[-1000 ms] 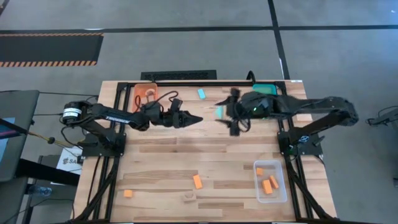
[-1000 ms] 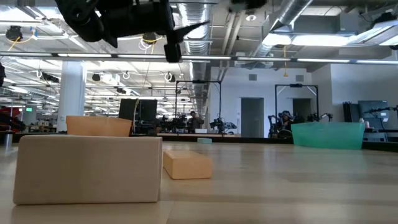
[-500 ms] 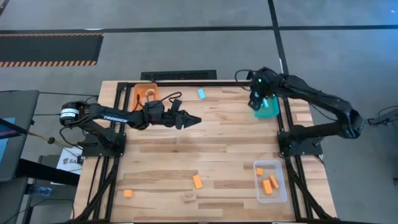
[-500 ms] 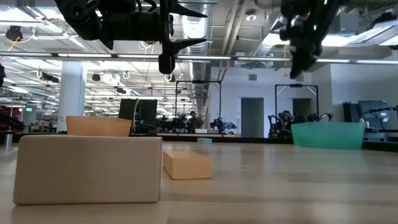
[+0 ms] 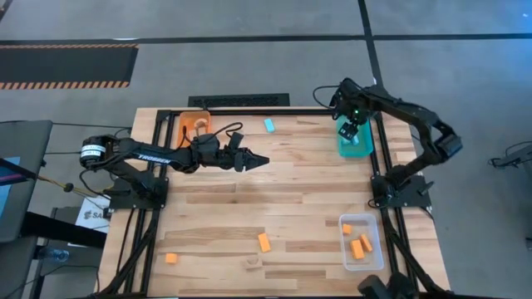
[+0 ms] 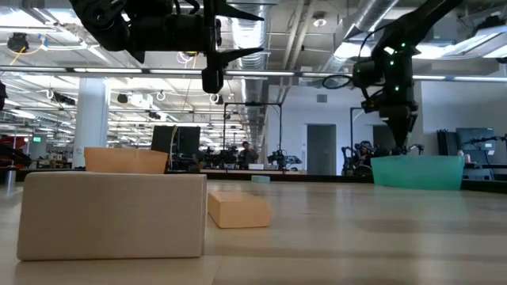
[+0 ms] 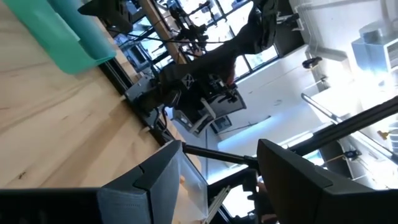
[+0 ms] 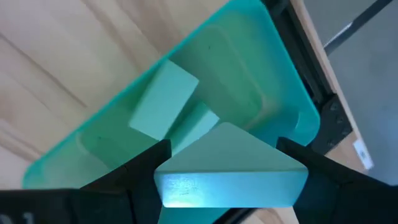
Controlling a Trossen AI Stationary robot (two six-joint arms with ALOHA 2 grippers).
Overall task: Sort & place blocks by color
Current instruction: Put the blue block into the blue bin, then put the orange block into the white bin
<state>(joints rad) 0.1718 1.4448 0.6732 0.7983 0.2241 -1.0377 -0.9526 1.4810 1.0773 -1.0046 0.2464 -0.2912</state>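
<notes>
We see the right gripper point(image 8: 227, 186) over the teal tray point(image 8: 273, 74), clamped on a light blue block point(image 8: 230, 168) above two light blue blocks point(image 8: 163, 102) lying in that tray, while the left gripper point(image 5: 259, 159), jaws apart and empty, hangs well clear of the tray.

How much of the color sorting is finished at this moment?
Done: orange blocks lie in the clear tray, two blue blocks in the teal tray. In hand: the right claw holds a blue block above it. Left: loose blocks on the table.
</notes>
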